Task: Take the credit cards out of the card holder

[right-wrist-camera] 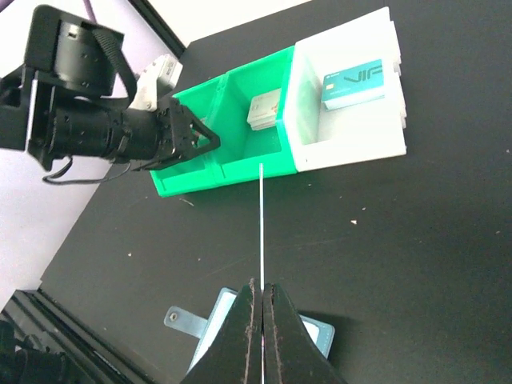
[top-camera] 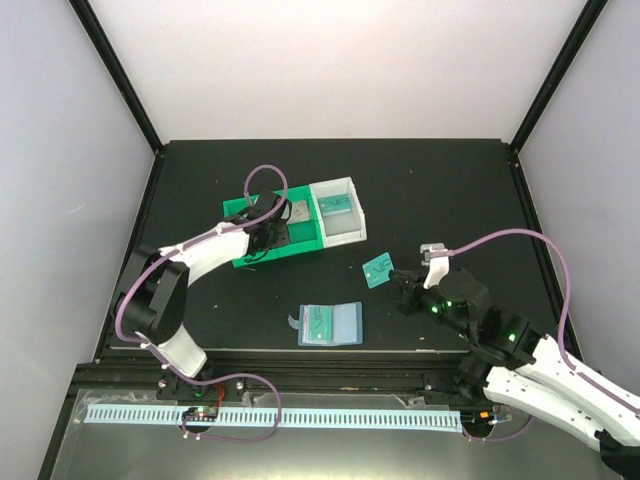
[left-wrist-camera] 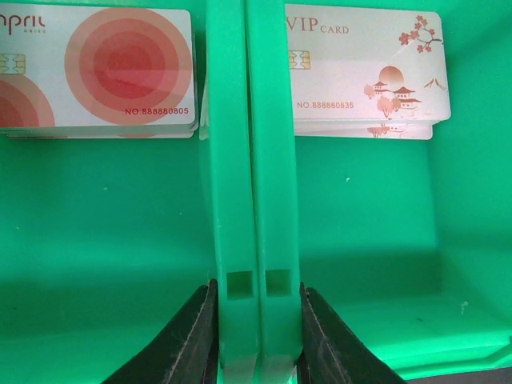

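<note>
Top external: right fingers (top-camera: pixel 399 286) pinch card (top-camera: pixel 378 270), left fingers (top-camera: pixel 265 235) clamp bin (top-camera: pixel 302 246).

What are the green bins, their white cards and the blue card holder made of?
The green square bins: moulded hard plastic, semi-gloss; uniform colour, moulded wall slots. The white printed cards in them: thin glossy plastic, likely PVC; chip contacts, sharp print. The light-blue flat card holder: probably soft translucent vinyl; a card seems to show through.

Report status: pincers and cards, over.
Left pincer clamped on green bin divider. Right pincer shut on teal card, clear of card holder. Holder flat on table, one card looks left inside. Nothing blocking white bin.
</note>
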Motion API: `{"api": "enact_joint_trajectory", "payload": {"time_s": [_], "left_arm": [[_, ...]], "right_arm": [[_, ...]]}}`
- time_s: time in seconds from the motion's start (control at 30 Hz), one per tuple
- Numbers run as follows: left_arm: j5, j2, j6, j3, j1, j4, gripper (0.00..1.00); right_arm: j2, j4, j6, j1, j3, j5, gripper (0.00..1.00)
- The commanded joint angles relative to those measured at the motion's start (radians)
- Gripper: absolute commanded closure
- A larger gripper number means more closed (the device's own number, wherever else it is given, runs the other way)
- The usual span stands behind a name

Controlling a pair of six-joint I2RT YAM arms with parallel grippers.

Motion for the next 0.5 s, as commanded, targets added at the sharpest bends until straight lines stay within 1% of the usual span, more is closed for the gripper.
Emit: {"api": "enact_joint_trajectory", "payload": {"time_s": [0.0,0.13,0.2,0.3,0.47], "left_arm": [[0.059,-0.049,-0.083,-0.059,-0.035,0.023,0.86],[0.088,-0.062,-0.115,-0.103,-0.046,0.047,0.82],[0.118,-0.071,-0.123,-0.121,-0.05,0.063,0.77],[0.142,-0.095,-0.124,-0.13,-0.06,0.065,0.69],[0.158,-0.195,-0.112,-0.148,-0.063,0.054,0.48]], "right_arm": [[0.042,0.062,-0.015,-0.004,0.034,0.064,0.99],[0.062,0.139,0.005,-0.004,-0.005,0.104,0.99],[0.087,0.176,0.004,-0.004,-0.002,0.112,0.99],[0.153,0.184,-0.021,-0.004,0.052,0.101,0.99],[0.238,0.226,-0.051,-0.012,0.109,0.114,0.99]]}}
